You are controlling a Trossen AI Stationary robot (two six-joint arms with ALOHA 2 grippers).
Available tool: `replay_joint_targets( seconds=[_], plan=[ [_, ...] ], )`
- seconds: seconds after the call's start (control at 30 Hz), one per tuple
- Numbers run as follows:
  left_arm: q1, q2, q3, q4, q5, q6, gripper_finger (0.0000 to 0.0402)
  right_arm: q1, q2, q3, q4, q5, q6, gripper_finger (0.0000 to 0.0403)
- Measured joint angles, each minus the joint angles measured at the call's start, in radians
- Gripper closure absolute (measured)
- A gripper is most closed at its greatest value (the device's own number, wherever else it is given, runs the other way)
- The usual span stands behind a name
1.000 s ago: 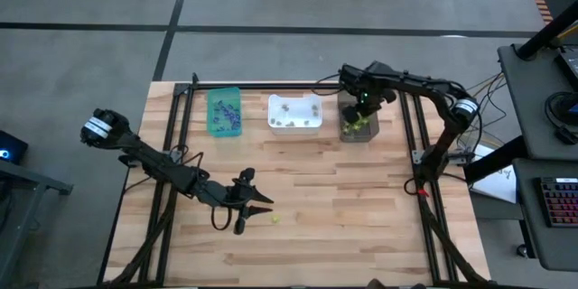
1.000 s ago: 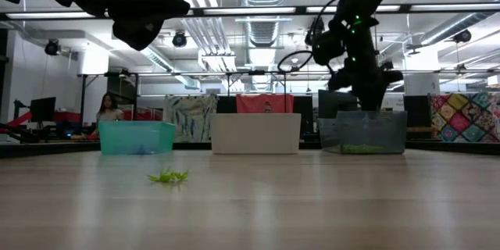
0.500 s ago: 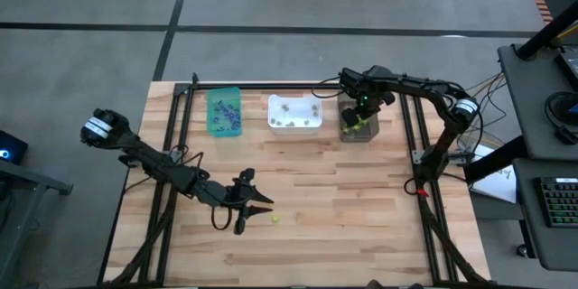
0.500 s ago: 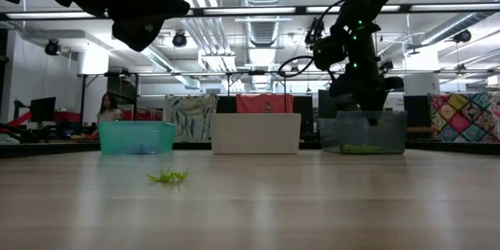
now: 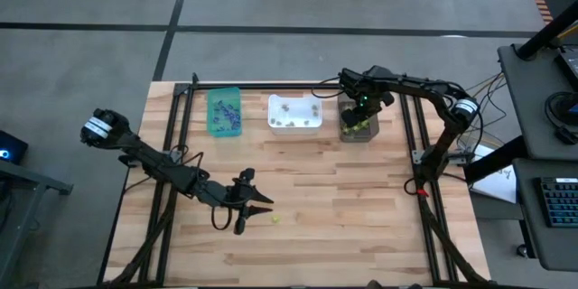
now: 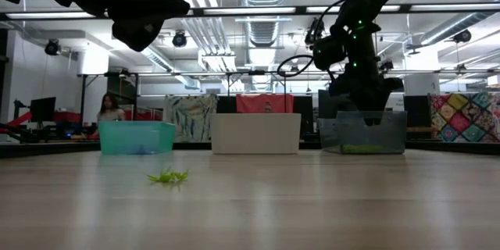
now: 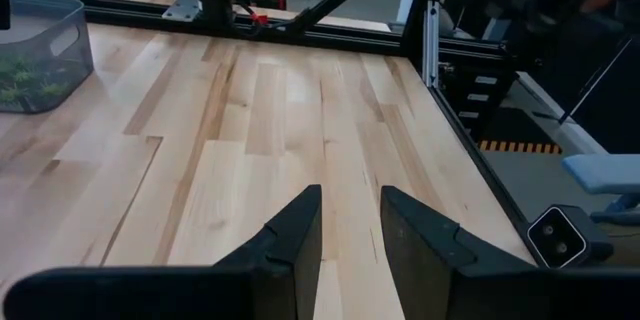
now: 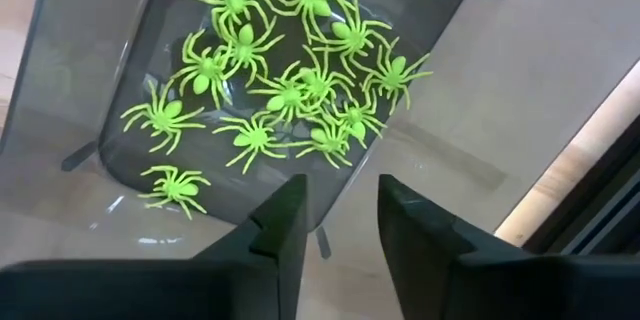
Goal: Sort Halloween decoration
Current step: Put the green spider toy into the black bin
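Several lime-green spiders (image 8: 290, 90) lie on the floor of the dark bin (image 5: 369, 133) at the table's far right. My right gripper (image 8: 340, 215) hangs over that bin's mouth, pointing down, open, with nothing between its fingers. One more green spider (image 5: 275, 219) rests on the wood near the table's middle, well in from the front edge. My left gripper (image 5: 262, 206) hovers just left of it, open and holding nothing. Purple trinkets (image 5: 226, 117) sit in the teal bin (image 5: 213, 99), and pale ones (image 5: 291, 119) in the white bin (image 5: 316, 125).
The three bins stand in a row along the far edge, between the black frame rails (image 5: 271, 84). Bare wood (image 7: 280, 140) stretches ahead of my left gripper to the right rail. A person (image 6: 108, 109) sits in the room beyond the table.
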State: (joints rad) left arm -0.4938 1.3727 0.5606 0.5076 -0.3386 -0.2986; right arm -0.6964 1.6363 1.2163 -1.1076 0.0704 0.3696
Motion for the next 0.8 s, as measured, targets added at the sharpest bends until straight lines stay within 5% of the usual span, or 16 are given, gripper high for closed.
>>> replay_joint_targets(
  seconds=[0.47,0.8],
  plan=[
    [0.000,0.000,0.000,0.000,0.000,0.000,0.0313,0.088,-0.202,0.037,-0.001,0.007,0.045,0.0301],
    [0.000,0.000,0.000,-0.001,0.000,0.000,0.0313,0.455,-0.455,-0.022,0.132,0.054,0.113,0.0303]
  ],
)
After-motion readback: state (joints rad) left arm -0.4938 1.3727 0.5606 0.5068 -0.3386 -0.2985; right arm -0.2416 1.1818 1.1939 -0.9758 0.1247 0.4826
